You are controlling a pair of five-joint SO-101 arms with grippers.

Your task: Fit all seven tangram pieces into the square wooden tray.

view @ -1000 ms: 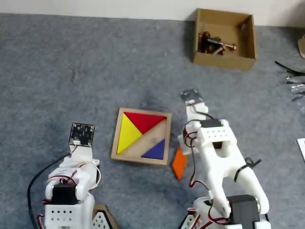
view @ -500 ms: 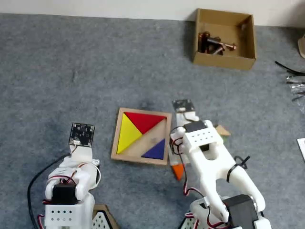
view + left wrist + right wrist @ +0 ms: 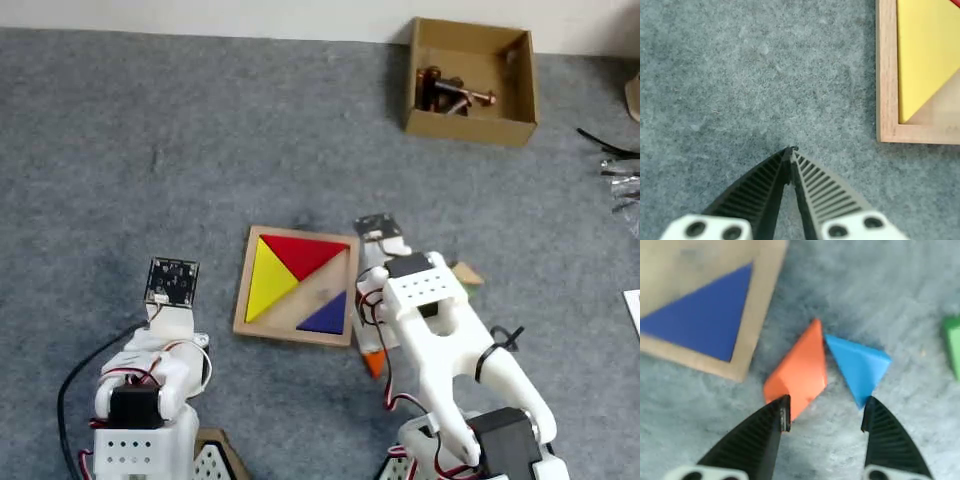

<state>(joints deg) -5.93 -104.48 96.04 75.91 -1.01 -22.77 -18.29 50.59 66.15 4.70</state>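
Note:
The square wooden tray [image 3: 245, 288] lies mid-table holding a yellow triangle [image 3: 264, 280], a red triangle [image 3: 303, 252] and a dark blue triangle [image 3: 326, 317]. My right gripper [image 3: 824, 416] is open above an orange parallelogram [image 3: 799, 373] and a light blue triangle [image 3: 859, 364], both on the carpet just off the tray's corner [image 3: 747, 360]. The orange piece [image 3: 373, 362] peeks out under the right arm [image 3: 425, 300]. A green piece [image 3: 953, 342] lies farther out. My left gripper [image 3: 791, 150] is shut over bare carpet beside the tray's edge [image 3: 886, 75].
A cardboard box [image 3: 469, 80] with small metal parts stands at the back right. A tan piece [image 3: 465, 274] shows beside the right arm. Cables and clutter [image 3: 615, 165] lie at the right edge. Grey carpet covers the table.
The right arm swung toward the tray and down over the orange piece, now mostly covering it. The left arm has stayed put.

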